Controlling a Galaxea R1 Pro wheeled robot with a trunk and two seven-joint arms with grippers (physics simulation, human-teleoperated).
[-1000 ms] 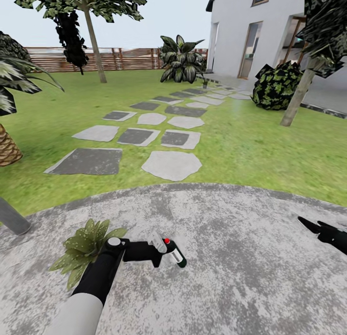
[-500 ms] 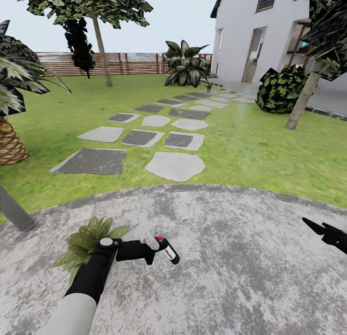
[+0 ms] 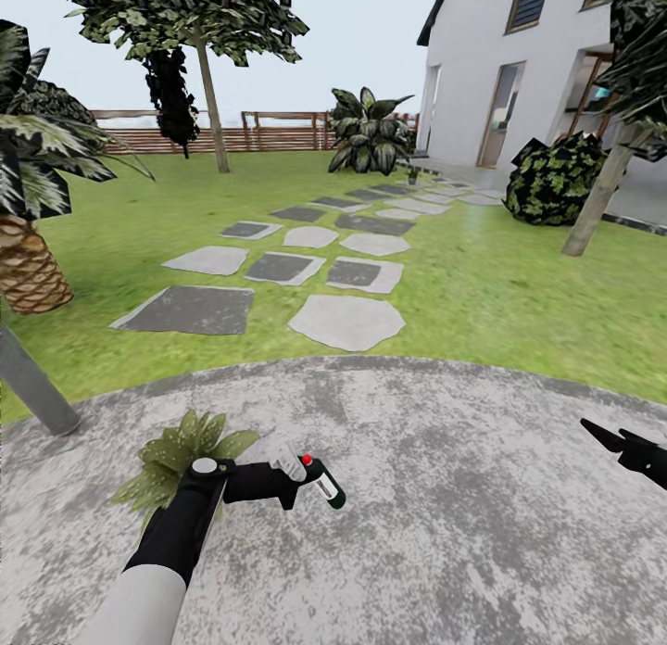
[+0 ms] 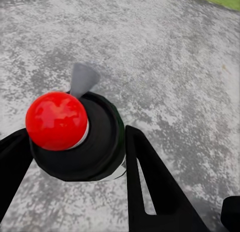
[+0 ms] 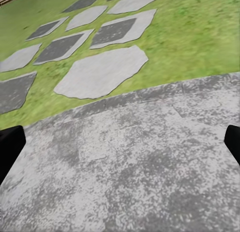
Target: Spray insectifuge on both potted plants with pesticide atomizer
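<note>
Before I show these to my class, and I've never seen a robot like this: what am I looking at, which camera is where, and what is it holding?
These are simulator renders of a two-armed wheeled robot in a garden. The large picture comes from its head camera, looking down over a grey gravel patio with lawn and stepping stones beyond. The other two come from cameras on each wrist. The left end effector grips a pesticide atomizer, a dark-green spray bottle; the left wrist view shows its red-knobbed end between the black fingers. A small potted plant sits beside that arm. The right end effector is open and holds nothing.
</note>
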